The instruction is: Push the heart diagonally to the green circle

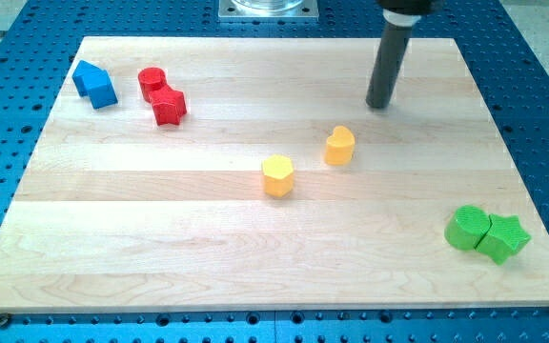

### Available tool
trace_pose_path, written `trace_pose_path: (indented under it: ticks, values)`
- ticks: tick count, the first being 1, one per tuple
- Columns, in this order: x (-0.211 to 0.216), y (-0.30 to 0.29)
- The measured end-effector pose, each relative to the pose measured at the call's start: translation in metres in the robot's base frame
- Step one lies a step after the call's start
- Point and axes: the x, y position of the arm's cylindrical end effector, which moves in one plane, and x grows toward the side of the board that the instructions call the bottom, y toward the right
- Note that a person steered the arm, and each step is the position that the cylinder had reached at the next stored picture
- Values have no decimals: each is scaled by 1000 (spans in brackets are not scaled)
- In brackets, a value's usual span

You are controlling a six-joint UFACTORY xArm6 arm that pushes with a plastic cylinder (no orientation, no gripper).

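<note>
Heart (340, 145) (yellow) mid-surface, just below-left of my tip (380, 105), not touching; green circle (467, 229) well apart, bottom right; no pincer here.

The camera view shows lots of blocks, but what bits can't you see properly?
- Arm above my tip: cut off by the view's top edge; only the dark rod shows.
- Metal part at the view's top: cut off by the same edge.
- Red cylinder: its lower side is hidden by the red star touching it.
- Green circle: part of its right side hides behind the green star.
</note>
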Motion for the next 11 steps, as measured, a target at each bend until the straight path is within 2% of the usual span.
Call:
trace_pose_path:
  ticks: [1, 2, 3, 5, 6, 7, 8, 9, 11]
  values:
    - [-2, -31]
    - [45, -57]
    - [84, -56]
    - [120, -56]
    - [132, -80]
    - [167, -79]
    - [193, -70]
    - [194, -58]
    - [215, 14]
